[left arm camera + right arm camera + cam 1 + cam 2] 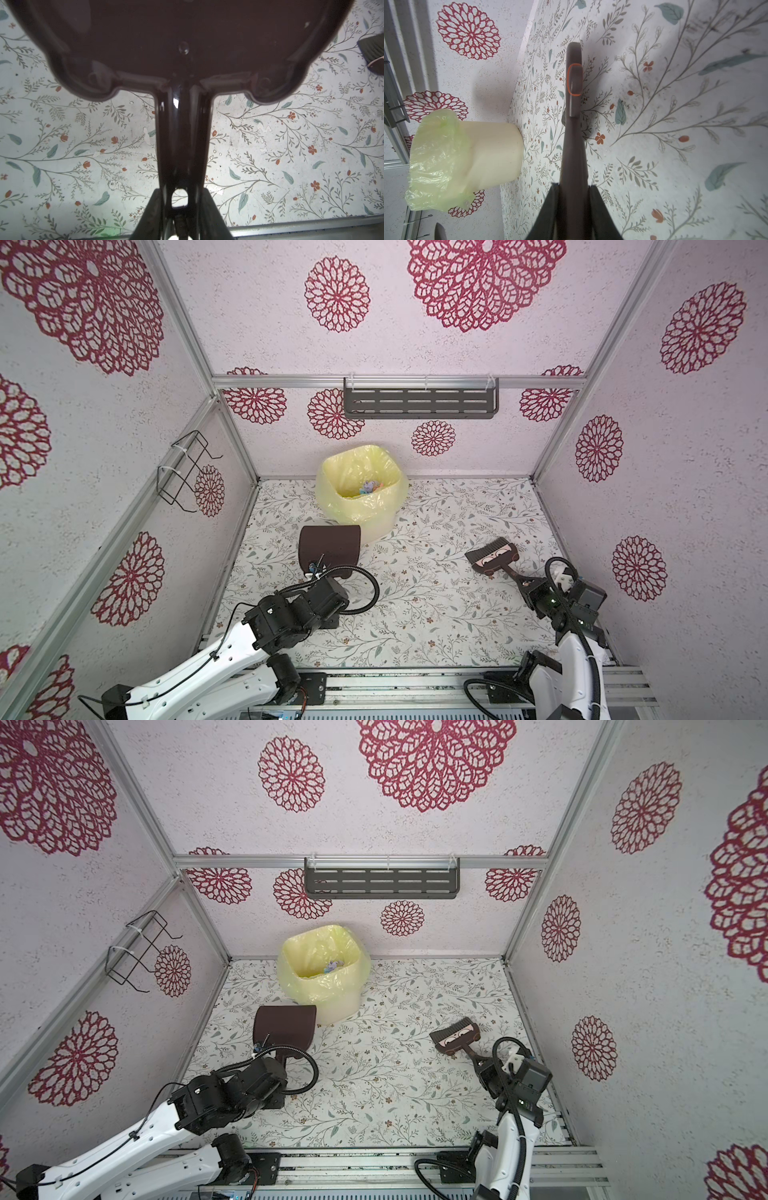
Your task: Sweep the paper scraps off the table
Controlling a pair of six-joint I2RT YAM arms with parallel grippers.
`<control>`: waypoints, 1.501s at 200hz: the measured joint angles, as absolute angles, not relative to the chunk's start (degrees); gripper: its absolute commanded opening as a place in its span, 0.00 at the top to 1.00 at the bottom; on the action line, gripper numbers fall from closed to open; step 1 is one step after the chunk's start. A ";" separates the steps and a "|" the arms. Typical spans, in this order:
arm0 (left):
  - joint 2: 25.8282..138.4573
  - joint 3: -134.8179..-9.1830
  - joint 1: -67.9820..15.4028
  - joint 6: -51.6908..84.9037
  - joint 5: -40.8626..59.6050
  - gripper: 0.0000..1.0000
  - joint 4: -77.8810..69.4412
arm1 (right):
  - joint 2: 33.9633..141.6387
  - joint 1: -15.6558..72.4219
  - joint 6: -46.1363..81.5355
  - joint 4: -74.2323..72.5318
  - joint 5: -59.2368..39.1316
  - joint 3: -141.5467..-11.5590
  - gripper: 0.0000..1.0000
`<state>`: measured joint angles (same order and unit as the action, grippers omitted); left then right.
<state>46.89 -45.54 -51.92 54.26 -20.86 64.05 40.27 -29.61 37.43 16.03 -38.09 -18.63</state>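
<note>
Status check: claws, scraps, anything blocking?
Both shut: left claw on dustpan handle, right claw on brush handle. Visible paper scraps in the lined bin; none spotted on the table. Nothing between tools; bin close behind dustpan.

Paper scraps [367, 488]: small crumpled wads, light blue and pinkish, bunched together
Scraps' place: low inside the yellow-lined bin [360, 506], seen in both top views
Table [436, 610]: flat, white, printed with grey-green leafy vines and small brown flowers
Bin's place: upright at the table's far edge, left of middle
</note>
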 measured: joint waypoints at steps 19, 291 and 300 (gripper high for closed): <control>47.77 -42.92 -49.10 54.65 -18.72 1.00 62.52 | 39.03 -29.69 37.08 20.60 -34.00 -18.72 0.38; 54.63 -39.24 -31.18 46.81 -11.79 0.11 48.82 | 47.92 1.19 27.57 31.77 -3.49 -41.91 0.01; 53.25 -40.56 -31.20 44.10 -13.19 0.08 47.97 | 49.08 2.31 26.09 30.30 -2.48 -42.26 0.01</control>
<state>53.25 -40.56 -31.20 44.10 -13.19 47.97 49.08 2.31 26.09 30.30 -2.48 -42.26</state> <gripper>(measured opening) 0.886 0.990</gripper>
